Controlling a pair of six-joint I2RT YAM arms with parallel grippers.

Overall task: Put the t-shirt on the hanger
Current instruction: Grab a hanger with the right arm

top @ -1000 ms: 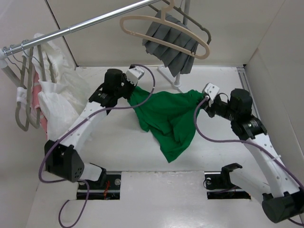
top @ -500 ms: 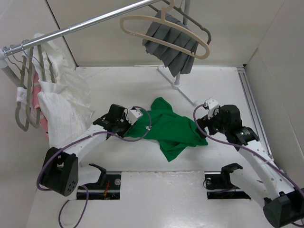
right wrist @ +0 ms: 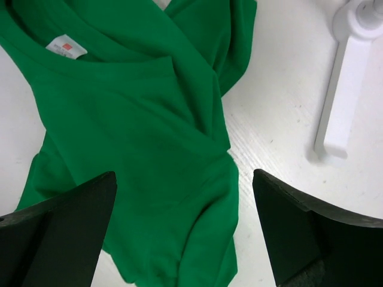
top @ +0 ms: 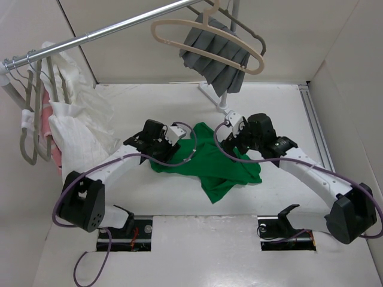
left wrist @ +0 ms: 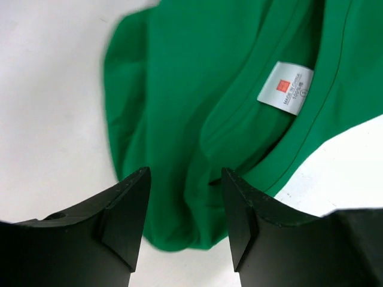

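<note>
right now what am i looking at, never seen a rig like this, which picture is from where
Two robot arms are bolted at the near edge of a white table, each ending in a two-finger gripper. The wide picture is from a fixed camera above and behind them. The other two are from cameras on the wrists, so the dark shapes at the bottom are each arm's own fingers. A bright green t-shirt lies crumpled on the table, its white neck label showing. The left gripper and the right gripper hang over it, jaws open, holding nothing. Above, a beige hanger hangs from a metal rail, with a grey pleated cloth behind it. White garments hang at the left.
</note>
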